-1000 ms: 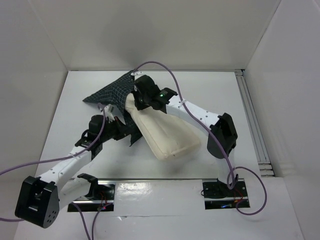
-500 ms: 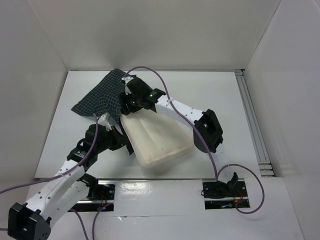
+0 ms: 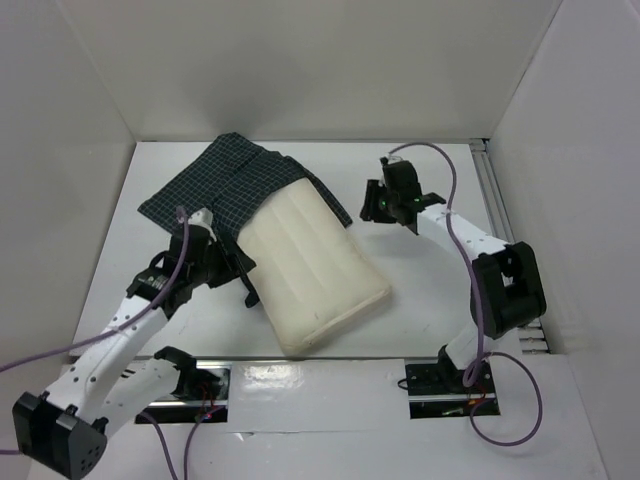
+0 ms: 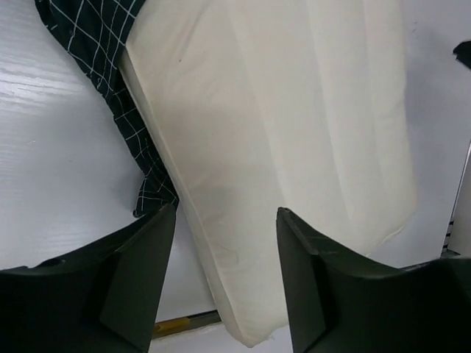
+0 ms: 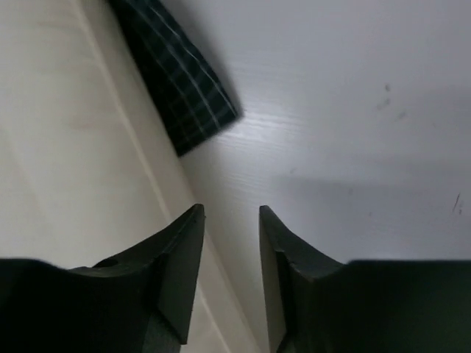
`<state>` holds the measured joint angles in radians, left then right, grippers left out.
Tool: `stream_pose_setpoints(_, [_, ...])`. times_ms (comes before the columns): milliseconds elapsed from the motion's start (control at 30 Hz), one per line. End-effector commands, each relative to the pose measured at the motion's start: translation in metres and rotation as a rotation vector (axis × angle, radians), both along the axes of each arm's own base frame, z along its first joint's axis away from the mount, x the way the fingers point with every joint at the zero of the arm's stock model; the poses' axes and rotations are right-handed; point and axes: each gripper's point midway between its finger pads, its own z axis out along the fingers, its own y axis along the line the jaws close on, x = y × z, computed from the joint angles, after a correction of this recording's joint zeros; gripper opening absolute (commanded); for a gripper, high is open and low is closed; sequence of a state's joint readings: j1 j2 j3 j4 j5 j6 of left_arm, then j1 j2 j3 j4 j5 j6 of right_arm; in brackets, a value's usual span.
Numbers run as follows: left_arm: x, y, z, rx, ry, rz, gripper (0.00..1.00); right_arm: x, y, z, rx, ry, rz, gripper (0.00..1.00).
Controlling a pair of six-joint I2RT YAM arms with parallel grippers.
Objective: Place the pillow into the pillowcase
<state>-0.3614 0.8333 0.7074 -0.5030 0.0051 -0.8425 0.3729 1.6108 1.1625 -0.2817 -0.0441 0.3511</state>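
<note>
The cream pillow (image 3: 315,265) lies slantwise on the table, its far end tucked under the dark checked pillowcase (image 3: 225,182). My left gripper (image 3: 244,280) sits at the pillow's left edge, open. In the left wrist view the left gripper (image 4: 225,209) has the pillow (image 4: 294,125) below and beyond its spread fingers, gripping nothing, with a strip of pillowcase (image 4: 140,154) alongside. My right gripper (image 3: 372,206) hovers to the right of the pillowcase's near corner. In the right wrist view the right gripper (image 5: 231,208) is open with a narrow, empty gap above the table, beside the pillow (image 5: 73,147) and the pillowcase corner (image 5: 184,92).
White walls enclose the white table (image 3: 420,270) on three sides. A metal rail (image 3: 505,240) runs along the right edge. Purple cables loop from both arms. Two base plates (image 3: 445,385) sit at the near edge.
Both grippers have opened and let go. The right arm has swung away to the right. The pillowcase and pillow have dropped flat, and the left gripper has risen a little beside the pillow.
</note>
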Motion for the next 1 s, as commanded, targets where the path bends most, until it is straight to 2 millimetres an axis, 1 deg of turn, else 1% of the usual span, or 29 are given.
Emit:
stream_pose_setpoints(0, [0.020,-0.012,0.011,0.008,0.033,-0.040,0.68,-0.020,0.002,-0.031,0.053,0.063,0.009,0.41])
stream_pose_setpoints(33, [0.026,-0.014,0.009,0.024,0.058,-0.047,0.68,-0.026,0.005,-0.037,0.077,0.085,0.016,0.34])
stream_pose_setpoints(67, [0.035,-0.023,0.024,0.022,0.050,-0.063,0.67,-0.038,0.017,-0.043,0.121,0.118,0.060,0.28])
stream_pose_setpoints(100, [0.040,-0.028,0.021,0.061,0.071,-0.078,0.67,-0.063,0.036,-0.049,0.145,0.145,0.116,0.18])
stream_pose_setpoints(133, [0.048,-0.032,0.001,0.113,0.152,-0.086,0.67,-0.073,0.055,-0.045,0.199,0.143,0.142,0.15])
stream_pose_setpoints(167, [0.054,-0.036,0.010,0.142,0.172,-0.095,0.68,-0.086,0.072,-0.043,0.226,0.146,0.180,0.15])
stream_pose_setpoints(200, [0.057,-0.042,0.006,0.177,0.196,-0.114,0.70,-0.117,0.102,-0.039,0.243,0.150,0.270,0.15])
stream_pose_setpoints(233, [0.063,-0.041,0.001,0.226,0.220,-0.099,0.71,-0.127,0.117,-0.032,0.262,0.140,0.308,0.15])
stream_pose_setpoints(267, [0.075,-0.047,-0.004,0.264,0.247,-0.109,0.72,-0.133,0.124,-0.031,0.255,0.140,0.314,0.17])
stream_pose_setpoints(300, [0.074,-0.047,-0.009,0.295,0.285,-0.112,0.72,-0.133,0.126,-0.029,0.237,0.131,0.306,0.21])
stream_pose_setpoints(333, [0.078,-0.047,-0.011,0.331,0.290,-0.119,0.75,-0.129,0.126,-0.021,0.231,0.120,0.294,0.31])
stream_pose_setpoints(367, [0.079,-0.052,-0.013,0.352,0.301,-0.127,0.77,-0.122,0.117,-0.017,0.212,0.094,0.277,0.62])
stream_pose_setpoints(433, [0.088,-0.058,-0.018,0.407,0.306,-0.124,0.82,-0.100,0.096,-0.013,0.181,0.049,0.215,0.84])
stream_pose_setpoints(467, [0.090,-0.054,-0.020,0.437,0.318,-0.111,0.84,-0.091,0.086,-0.013,0.175,0.042,0.192,0.84])
stream_pose_setpoints(500, [0.093,-0.058,-0.017,0.462,0.307,-0.121,0.86,-0.086,0.081,-0.010,0.183,0.043,0.191,0.88])
stream_pose_setpoints(533, [0.094,-0.059,-0.025,0.494,0.324,-0.121,0.89,-0.082,0.078,-0.005,0.199,0.040,0.198,0.89])
stream_pose_setpoints(567, [0.094,-0.059,-0.027,0.539,0.321,-0.119,0.90,-0.073,0.067,-0.009,0.190,0.039,0.179,0.89])
stream_pose_setpoints(600, [0.094,-0.059,-0.029,0.572,0.319,-0.117,0.93,-0.071,0.064,-0.014,0.190,0.054,0.172,0.92])
stream_pose_setpoints(633, [0.096,-0.060,-0.027,0.603,0.306,-0.111,0.95,-0.068,0.063,-0.013,0.198,0.056,0.184,0.92])
stream_pose_setpoints(667, [0.094,-0.059,-0.034,0.662,0.307,-0.102,0.97,-0.065,0.063,-0.017,0.201,0.073,0.184,0.93])
stream_pose_setpoints(700, [0.096,-0.061,-0.036,0.684,0.297,-0.101,0.99,-0.061,0.060,-0.021,0.202,0.072,0.186,0.93])
stream_pose_setpoints(733, [0.098,-0.063,-0.038,0.704,0.292,-0.100,1.00,-0.059,0.066,-0.019,0.221,0.070,0.206,0.93])
stream_pose_setpoints(767, [0.099,-0.066,-0.043,0.724,0.293,-0.105,1.00,-0.053,0.067,-0.024,0.227,0.081,0.208,0.93])
stream_pose_setpoints(800, [0.100,-0.063,-0.057,0.767,0.327,-0.106,1.00,-0.050,0.070,-0.027,0.233,0.084,0.215,0.93])
stream_pose_setpoints(833, [0.102,-0.065,-0.061,0.776,0.339,-0.109,1.00,-0.042,0.074,-0.023,0.239,0.066,0.218,0.93])
stream_pose_setpoints(867, [0.104,-0.066,-0.068,0.785,0.351,-0.112,1.00,-0.039,0.078,-0.034,0.241,0.090,0.227,0.93])
stream_pose_setpoints(900, [0.102,-0.067,-0.082,0.795,0.385,-0.127,1.00,-0.034,0.081,-0.035,0.242,0.086,0.227,0.93])
stream_pose_setpoints(933, [0.107,-0.071,-0.083,0.786,0.372,-0.123,1.00,-0.031,0.085,-0.036,0.253,0.086,0.239,0.93])
stream_pose_setpoints(967, [0.108,-0.075,-0.083,0.772,0.367,-0.126,0.95,-0.025,0.090,-0.043,0.256,0.095,0.246,0.93])
